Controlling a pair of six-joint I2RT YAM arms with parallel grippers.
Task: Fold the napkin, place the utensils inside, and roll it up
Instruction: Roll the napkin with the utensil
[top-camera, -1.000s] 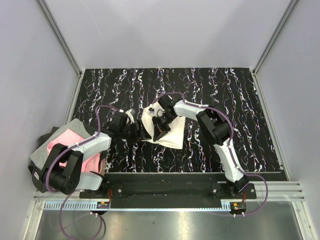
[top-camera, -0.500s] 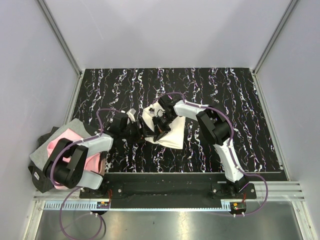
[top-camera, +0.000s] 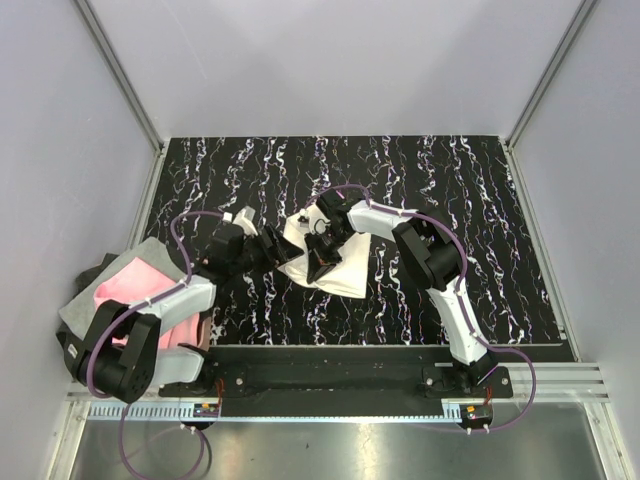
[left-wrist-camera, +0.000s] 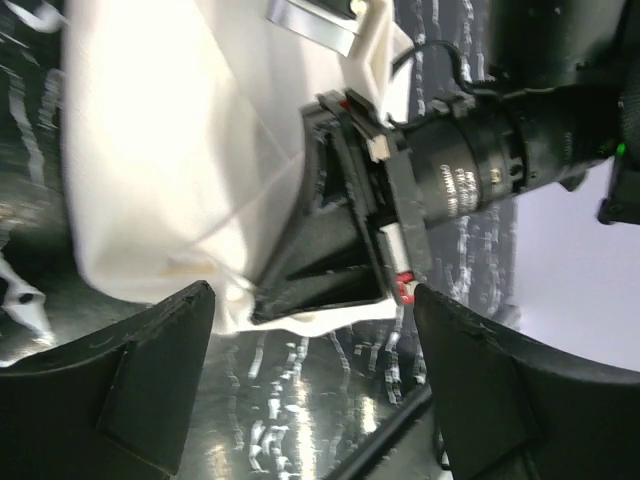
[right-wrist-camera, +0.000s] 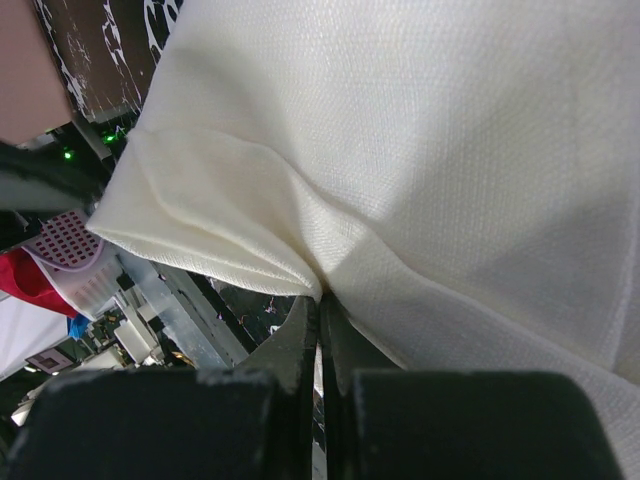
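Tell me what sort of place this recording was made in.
Probably an enclosed robot test cell, not a home: plain pale grey panel walls on aluminium frame posts box in a black, white-veined tabletop.

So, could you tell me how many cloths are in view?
At least 3: the cream napkin mid-table, pinched by the right gripper, and the pink and grey cloths at the far left, beside the left arm.
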